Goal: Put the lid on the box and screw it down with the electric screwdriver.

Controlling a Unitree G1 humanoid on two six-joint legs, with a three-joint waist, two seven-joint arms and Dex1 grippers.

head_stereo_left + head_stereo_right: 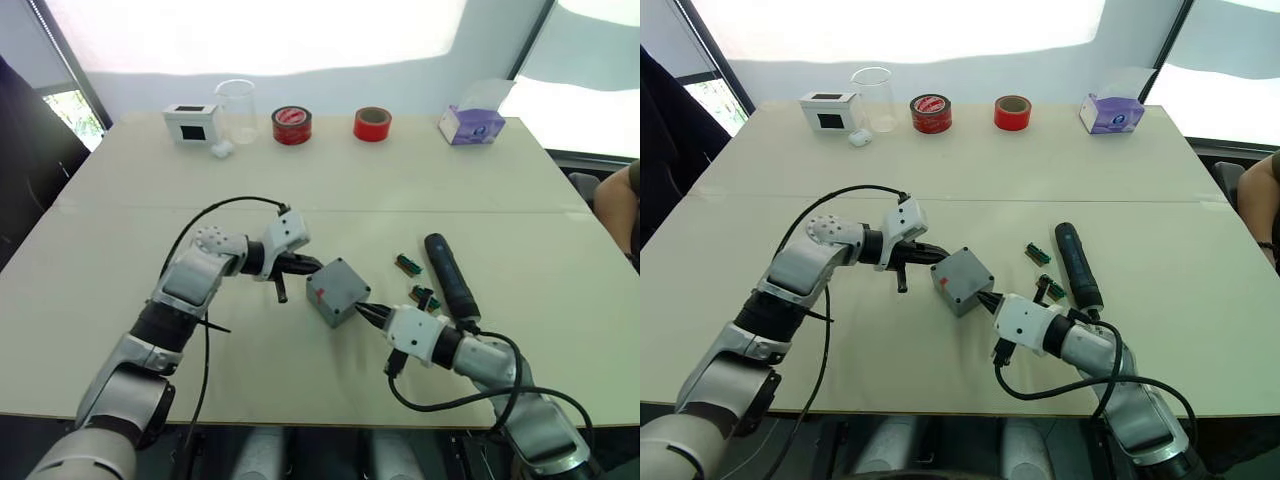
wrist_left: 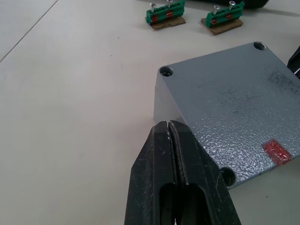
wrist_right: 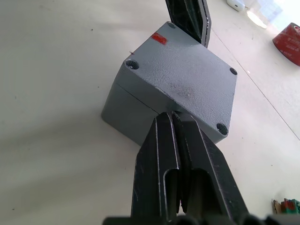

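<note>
Left pincer (image 1: 308, 266), fingers pressed together, tip against the back-left side of the square grey plastic lid (image 1: 336, 287) seated on the deeper grey box (image 3: 123, 107), mid-counter (image 1: 120, 250). Right pincer (image 1: 368, 312), likewise closed, touches the opposite side. Black cylindrical electric screwdriver (image 1: 451, 276) lies just right.

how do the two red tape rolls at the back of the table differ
The left tape roll has a dark outer side and a printed red-and-white top face; the right tape roll is plain bright red with a brownish core. The left one sits nearer the clear cup, the right nearer the tissue box. Both lie flat.
</note>
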